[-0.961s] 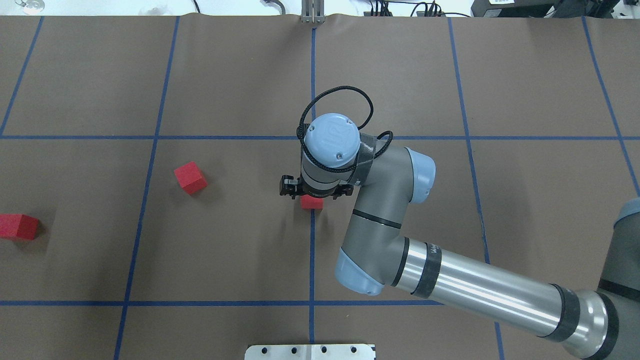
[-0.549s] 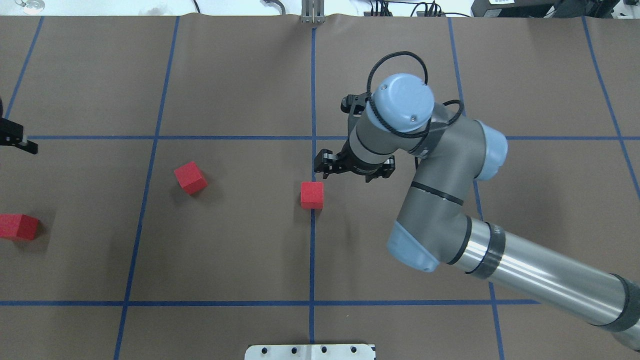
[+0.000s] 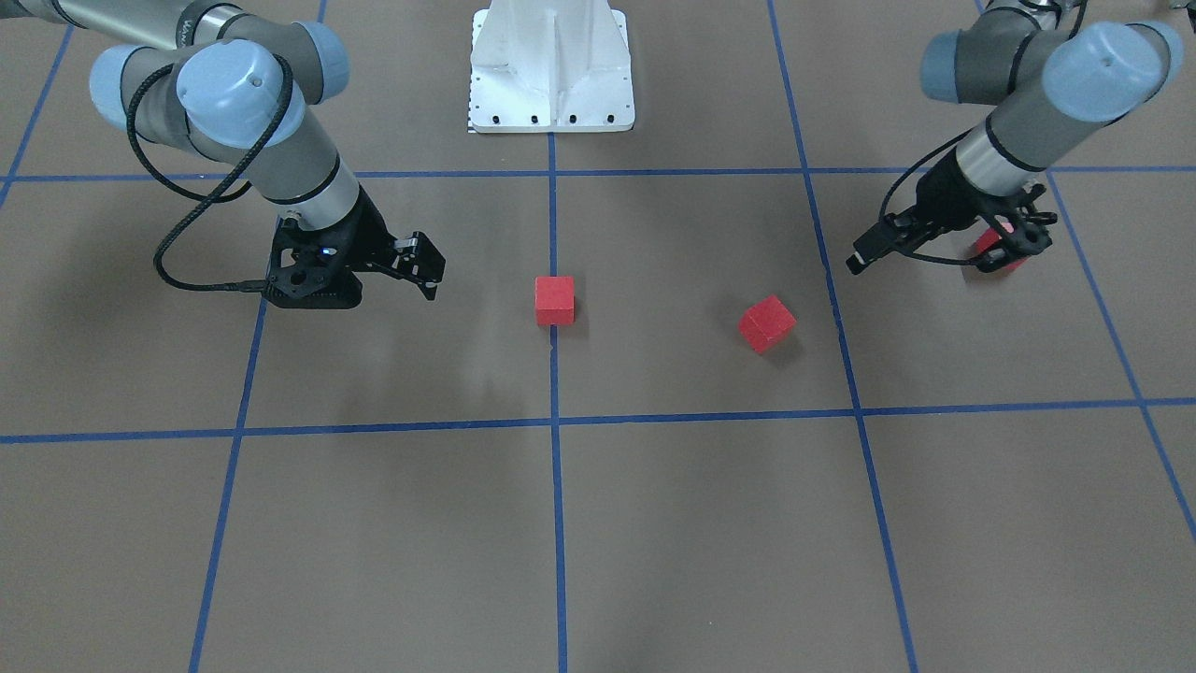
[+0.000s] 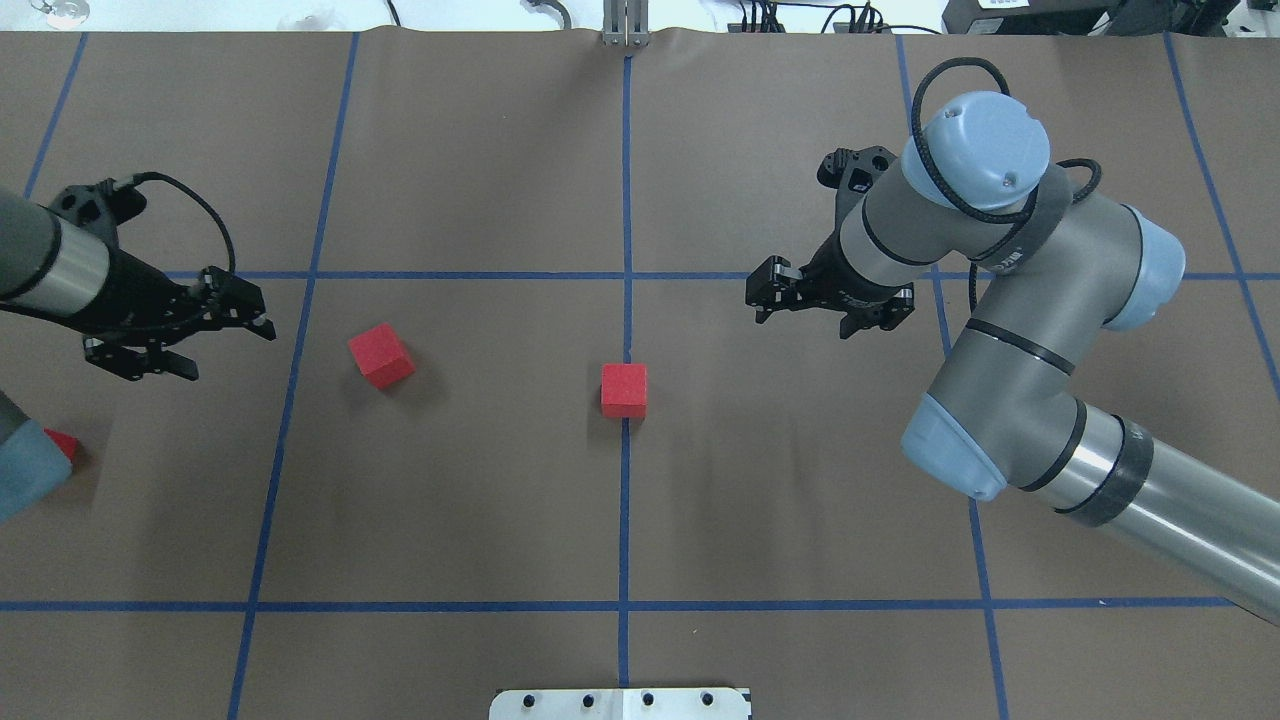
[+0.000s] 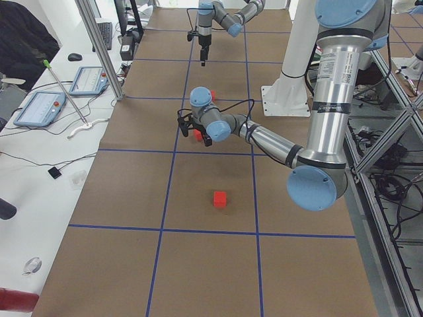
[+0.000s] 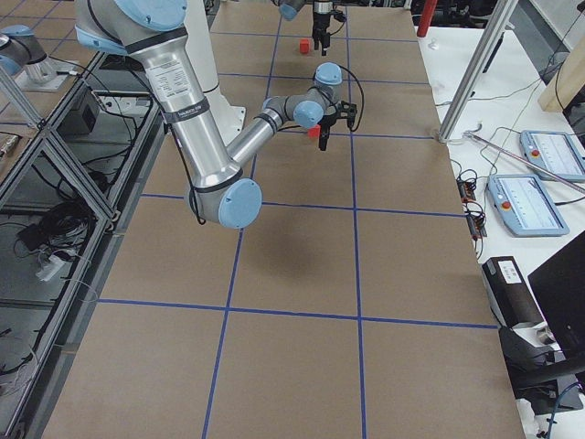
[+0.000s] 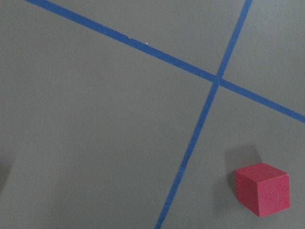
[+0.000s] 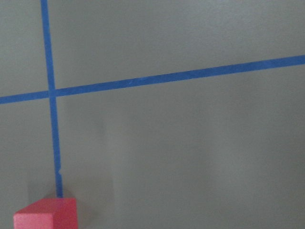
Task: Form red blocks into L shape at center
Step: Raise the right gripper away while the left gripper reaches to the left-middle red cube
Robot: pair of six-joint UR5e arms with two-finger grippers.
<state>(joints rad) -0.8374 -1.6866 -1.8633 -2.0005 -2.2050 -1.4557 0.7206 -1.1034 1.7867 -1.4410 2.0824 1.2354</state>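
Note:
One red block [image 4: 624, 389] [image 3: 554, 299] sits on the middle tape line at the center [image 4: 624, 450]; its top also shows low in the right wrist view [image 8: 45, 213]. A second red block [image 4: 381, 355] [image 3: 767, 323] lies turned, left of center, and shows in the left wrist view [image 7: 262, 188]. The third red block [image 4: 62, 442] [image 3: 995, 248] at the far left is mostly hidden by my left arm. My left gripper [image 4: 232, 352] [image 3: 934, 254] is open and empty, between the second and third blocks. My right gripper [image 4: 828, 312] [image 3: 360, 285] is open and empty, right of center.
The robot's white base plate [image 4: 620, 703] [image 3: 551, 65] stands at the near table edge. My right arm's forearm [image 4: 1150, 500] spans the near right of the table. Blue tape lines grid the brown surface.
My right gripper has left the center block on the tape line and drawn back to the right and away. My left arm has come in from the left and now covers most of the far-left block.

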